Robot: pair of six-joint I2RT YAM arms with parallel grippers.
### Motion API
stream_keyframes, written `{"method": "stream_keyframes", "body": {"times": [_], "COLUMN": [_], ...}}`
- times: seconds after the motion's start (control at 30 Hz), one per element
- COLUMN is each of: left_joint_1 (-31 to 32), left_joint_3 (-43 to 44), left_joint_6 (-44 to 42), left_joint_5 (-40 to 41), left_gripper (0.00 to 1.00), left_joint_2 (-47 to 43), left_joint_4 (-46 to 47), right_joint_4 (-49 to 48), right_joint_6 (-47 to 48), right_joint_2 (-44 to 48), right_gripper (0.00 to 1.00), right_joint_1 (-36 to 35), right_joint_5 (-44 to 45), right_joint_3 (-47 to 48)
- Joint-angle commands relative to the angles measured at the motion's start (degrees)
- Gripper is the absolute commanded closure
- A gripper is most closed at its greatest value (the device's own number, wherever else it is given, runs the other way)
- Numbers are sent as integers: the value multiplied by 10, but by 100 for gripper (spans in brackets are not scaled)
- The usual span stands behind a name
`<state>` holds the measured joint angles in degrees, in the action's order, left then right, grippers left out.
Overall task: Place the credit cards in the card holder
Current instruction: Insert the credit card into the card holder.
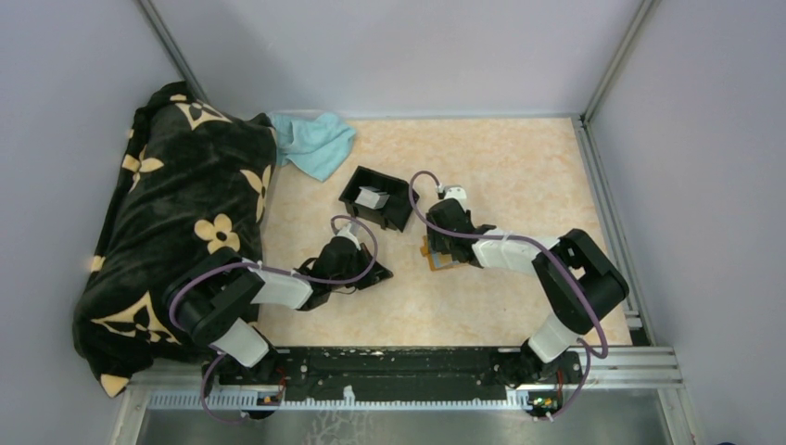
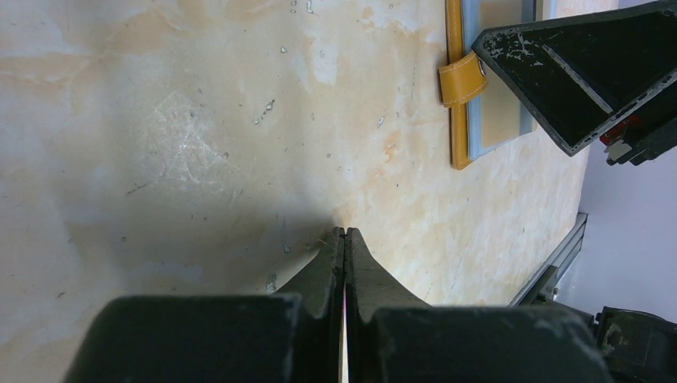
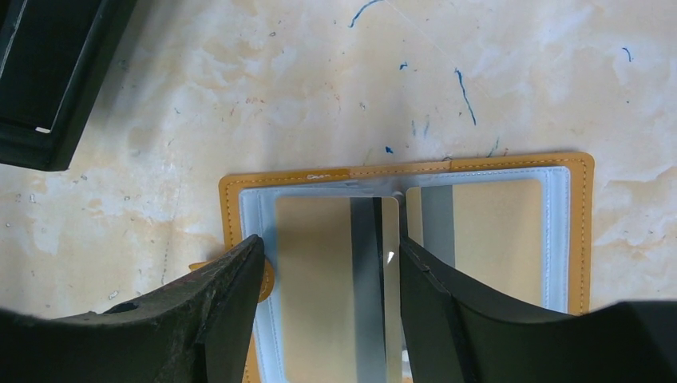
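Card holder (image 3: pixel 487 231) — flat, open — directly under right claw (image 3: pixel 329 243)

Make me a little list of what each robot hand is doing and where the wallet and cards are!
left hand: shut, low over the bare table
right hand: open, over the wallet
wallet: orange, lying open on the table
card one: on the open wallet, between the right hand's fingers
card two: pale, in the black tray
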<state>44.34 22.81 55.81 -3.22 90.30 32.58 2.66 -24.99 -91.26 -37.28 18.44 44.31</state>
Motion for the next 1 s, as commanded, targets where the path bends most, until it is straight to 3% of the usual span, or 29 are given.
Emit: {"method": "stream_keyframes", "body": {"times": [0.0,0.23,0.6,0.7,0.83,0.97], "left_joint_1": [9,24,28,31,33,36], "left_joint_3": [-19,3,7,13,17,20], "left_joint_6": [-30,-30,-25,-23,-22,-19], "left_joint_5": [10,11,13,12,15,15], "left_gripper": [100,100,100,100,100,100], "left_joint_2": [23,37,45,53,61,66], "left_joint_4": [-122,-122,-120,-118,-117,-116], "right_joint_4": [21,40,54,51,59,63], "right_joint_6": [17,19,16,10,8,8], "right_joint_2": [-5,-27,-101,-109,-110,-104], "right_gripper": [38,28,28,33,49,48], "right_joint_1": [-6,-18,-22,-26,-34,-38], "right_joint_5": [-7,-13,6,12,32,49], "right_joint_3": [25,45,52,49,47,46]}}
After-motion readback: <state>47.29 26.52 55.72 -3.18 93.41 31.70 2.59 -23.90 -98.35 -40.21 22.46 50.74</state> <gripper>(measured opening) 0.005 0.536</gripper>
